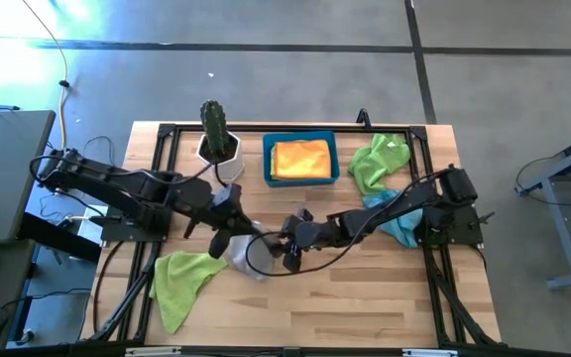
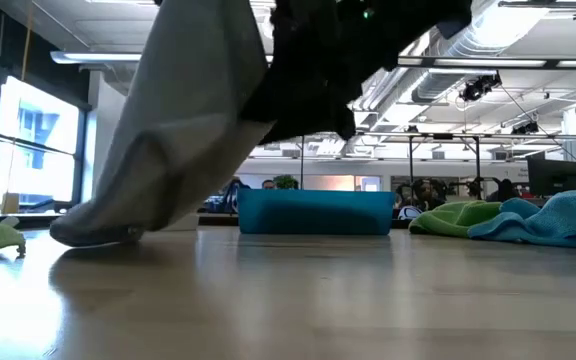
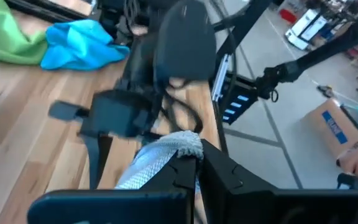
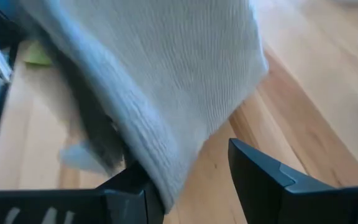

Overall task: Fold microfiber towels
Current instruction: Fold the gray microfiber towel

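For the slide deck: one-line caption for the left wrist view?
Left gripper shut on the grey towel, right arm close ahead.

Left arm is seen reaching from the desk's left edge toward the middle, elbow bent, wrist angled down. Left gripper (image 1: pixel 228 241) is held well above the desk (image 1: pixel 365 307) near its centre; its fingers (image 3: pixel 188 171) are closed, with a corner of the grey towel (image 3: pixel 163 152) pinched between them.

Right arm is extended from the right edge across to the middle, forearm low and nearly level. Right gripper (image 1: pixel 291 256) is positioned just beside the left one; its fingers (image 4: pixel 272 177) are spread apart, the grey towel hanging at one finger, the other finger clear of it.
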